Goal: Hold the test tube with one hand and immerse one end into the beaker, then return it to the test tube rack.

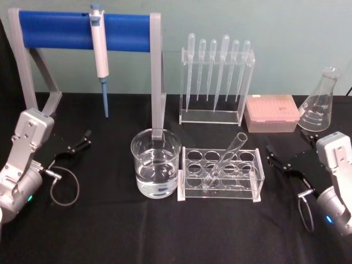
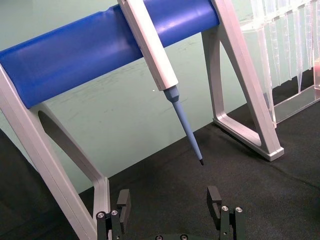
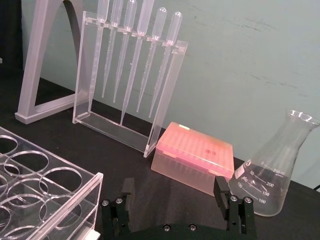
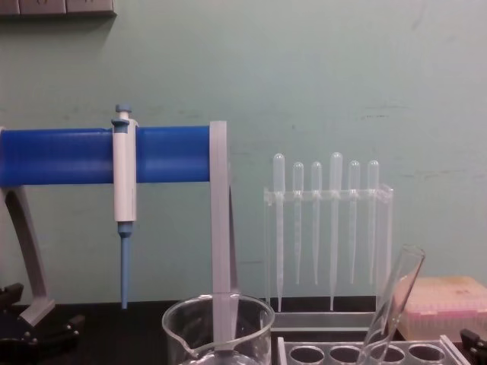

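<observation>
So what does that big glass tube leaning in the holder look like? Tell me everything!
The test tube is long, clear glass, with a wide open rim at the top and a rounded bottom. It looks empty. It leans at a slant in the clear rack with round holes, its rim tipped up toward the robot's right and its bottom down inside the rack. The beaker of water stands just to its left. No claw touches it.

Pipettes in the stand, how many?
6, hanging side by side in the clear stand behind the tube rack: pipettes, left to right. The chest view also shows six, none apparently hidden.
</observation>
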